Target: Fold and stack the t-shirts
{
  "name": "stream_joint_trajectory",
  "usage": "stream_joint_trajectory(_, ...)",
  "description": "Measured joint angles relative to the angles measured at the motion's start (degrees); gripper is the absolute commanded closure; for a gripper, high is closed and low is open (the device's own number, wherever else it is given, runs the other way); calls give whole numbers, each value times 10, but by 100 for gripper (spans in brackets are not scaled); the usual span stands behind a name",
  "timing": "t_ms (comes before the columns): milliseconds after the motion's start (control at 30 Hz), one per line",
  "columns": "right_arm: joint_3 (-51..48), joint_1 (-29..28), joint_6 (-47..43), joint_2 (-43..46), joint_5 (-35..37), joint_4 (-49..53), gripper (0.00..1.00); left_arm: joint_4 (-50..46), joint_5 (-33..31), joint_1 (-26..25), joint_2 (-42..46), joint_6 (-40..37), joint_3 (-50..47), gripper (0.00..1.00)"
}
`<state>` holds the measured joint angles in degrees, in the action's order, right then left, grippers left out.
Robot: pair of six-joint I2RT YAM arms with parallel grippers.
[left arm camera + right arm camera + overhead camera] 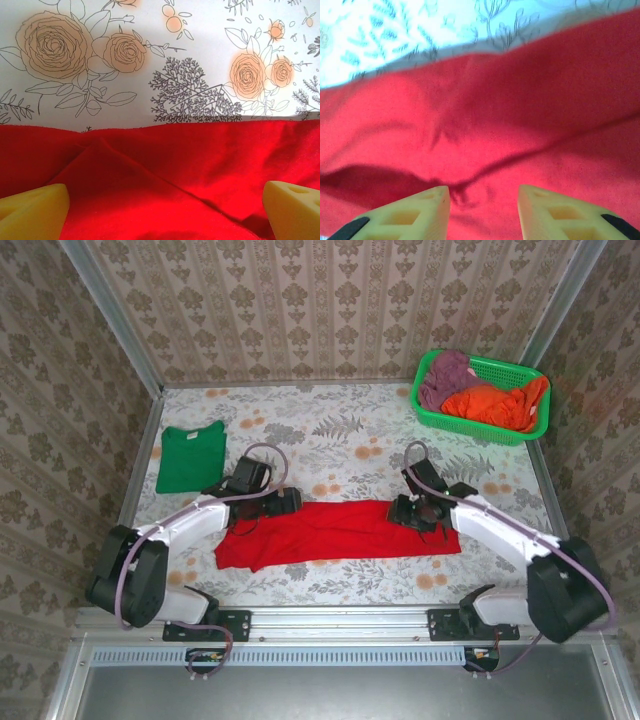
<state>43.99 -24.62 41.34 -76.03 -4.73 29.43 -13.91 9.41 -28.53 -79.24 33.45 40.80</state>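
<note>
The red t-shirt (335,532) is laid as a folded band across the near surface (340,425), with the left hand (288,503) spread wide and the right hand (402,511) partly parted over its ends, likely so the next fold can be taken

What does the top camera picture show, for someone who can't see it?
A long red t-shirt lies across a flowery table, with the left gripper and the right gripper over its far edge. A folded green t-shirt lies back left; a green basket of clothes sits back right.
</note>
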Motion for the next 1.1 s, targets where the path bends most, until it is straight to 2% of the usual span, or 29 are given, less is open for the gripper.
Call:
stream_joint_trajectory(167, 20, 16, -22, -78, 0, -20, 59, 3, 0, 0, -2, 0, 0, 0)
stream_joint_trajectory(300, -5, 19, -26, -68, -1, -21, 59, 3, 0, 0, -2, 0, 0, 0)
stream_joint_trajectory(500, -78, 19, -25, 56, -18, 38, 60, 7, 0, -1, -3, -1, 0, 0)
stream_joint_trajectory(667, -101, 19, -18, 179, -35, 108, 63, 7, 0, -3, -3, -2, 0, 0)
stream_joint_trajectory(767, -102, 19, -10, 216, -40, 115, 62, 7, 0, -3, -3, -3, 0, 0)
stream_joint_trajectory(867, -97, 19, -6, 189, -49, 95, 62, 7, 0, -3, -3, -6, 0, 0)
stream_joint_trajectory(1033, -59, 19, -7, 79, -50, 22, 64, 6, -2, -3, 2, -8, 0, 0)
stream_joint_trajectory(1100, -13, 19, -13, 12, -43, 21, 64, 3, -2, -3, 5, -9, 0, 0)
